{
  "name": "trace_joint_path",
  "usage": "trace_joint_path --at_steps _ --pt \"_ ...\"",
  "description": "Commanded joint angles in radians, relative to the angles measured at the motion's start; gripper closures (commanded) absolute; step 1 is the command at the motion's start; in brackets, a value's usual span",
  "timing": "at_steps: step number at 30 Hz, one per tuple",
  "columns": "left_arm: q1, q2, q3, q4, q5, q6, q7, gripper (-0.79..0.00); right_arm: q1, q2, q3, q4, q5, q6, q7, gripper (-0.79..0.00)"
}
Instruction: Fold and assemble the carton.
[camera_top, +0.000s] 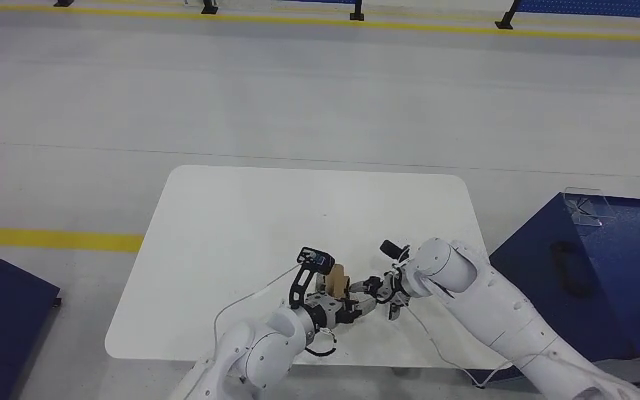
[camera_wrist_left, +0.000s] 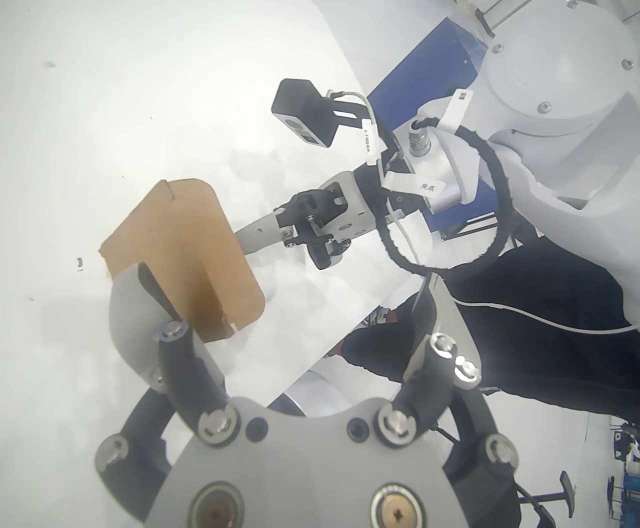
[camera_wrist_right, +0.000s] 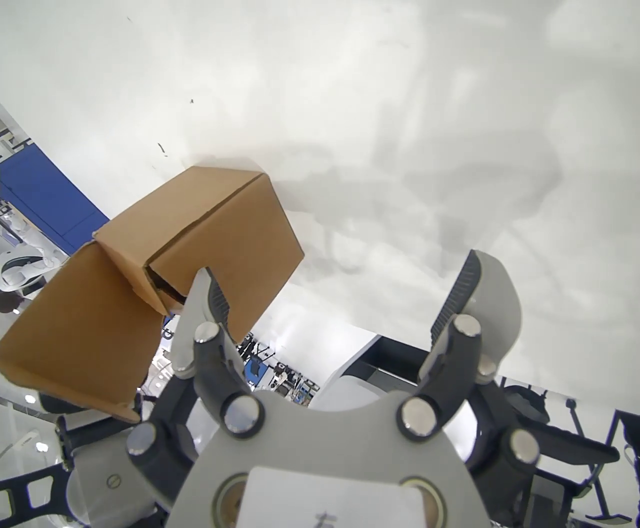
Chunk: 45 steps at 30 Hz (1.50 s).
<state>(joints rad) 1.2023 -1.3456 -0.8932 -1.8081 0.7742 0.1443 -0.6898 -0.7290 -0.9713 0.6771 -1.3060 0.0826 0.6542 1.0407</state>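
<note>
A small brown carton (camera_top: 338, 276) stands near the table's front edge, between my two grippers. In the left wrist view its rounded flap (camera_wrist_left: 185, 245) rests against one finger (camera_wrist_left: 131, 300) of my left gripper (camera_wrist_left: 280, 290), which is open wide with nothing between the fingers. The right gripper's finger (camera_wrist_left: 257, 235) touches the carton's right side. In the right wrist view the partly folded carton (camera_wrist_right: 200, 235) lies outside my open right gripper (camera_wrist_right: 337, 267), behind the tip of one finger (camera_wrist_right: 205, 305) and reaching past it on both sides. From above, the left gripper (camera_top: 338, 302) and right gripper (camera_top: 378, 290) flank the carton.
The white table (camera_top: 250, 230) has bare surface behind and to the left of the carton. Its front edge runs close under both grippers. A blue box (camera_top: 570, 260) stands off the table's right side, another blue block (camera_top: 20, 300) at the far left.
</note>
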Motion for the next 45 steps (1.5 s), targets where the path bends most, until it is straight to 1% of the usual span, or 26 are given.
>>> trace_joint_path --at_steps 1,5,8,14,18,25,30,33,38,42,45 --pt "-0.01 -0.003 0.01 0.011 0.0 0.001 0.001 -0.785 0.003 -0.003 -0.002 0.005 0.002 -0.004 0.001 -0.785" --pt "-0.027 -0.008 0.021 0.03 -0.005 0.008 -0.004 -0.785 0.005 -0.005 0.009 0.016 0.015 -0.021 0.001 -0.785" --pt "-0.035 -0.011 0.022 0.042 -0.011 0.016 -0.007 -0.785 -0.004 -0.003 0.029 0.007 0.023 -0.054 -0.022 -0.785" --pt "-0.038 -0.013 0.021 0.051 -0.012 0.025 -0.014 -0.785 -0.056 0.023 0.107 -0.036 0.046 -0.167 -0.03 -0.785" --pt "-0.034 -0.013 0.019 0.052 -0.012 0.024 -0.016 -0.785 -0.097 0.041 0.152 -0.089 0.048 -0.213 -0.022 -0.785" --pt "-0.028 -0.014 0.018 0.056 -0.014 0.02 -0.017 -0.785 -0.14 0.05 0.167 -0.16 -0.002 -0.188 -0.062 -0.785" --pt "-0.027 -0.015 0.015 0.059 -0.018 0.021 -0.019 -0.785 -0.145 0.05 0.178 -0.164 -0.003 -0.183 -0.061 -0.785" --pt "-0.028 -0.015 0.013 0.062 -0.02 0.02 -0.018 -0.785 -0.145 0.053 0.203 -0.149 0.005 -0.178 -0.071 -0.785" --pt "-0.036 -0.019 0.02 0.08 -0.024 0.026 -0.018 -0.785 -0.154 0.066 0.254 -0.143 0.017 -0.196 -0.04 -0.785" --pt "-0.04 -0.022 0.024 0.086 -0.026 0.03 -0.022 -0.785 -0.174 0.073 0.258 -0.173 -0.02 -0.222 -0.021 -0.785" --pt "-0.042 -0.023 0.027 0.088 -0.026 0.034 -0.022 -0.785 -0.184 0.073 0.251 -0.19 -0.045 -0.221 -0.03 -0.785"
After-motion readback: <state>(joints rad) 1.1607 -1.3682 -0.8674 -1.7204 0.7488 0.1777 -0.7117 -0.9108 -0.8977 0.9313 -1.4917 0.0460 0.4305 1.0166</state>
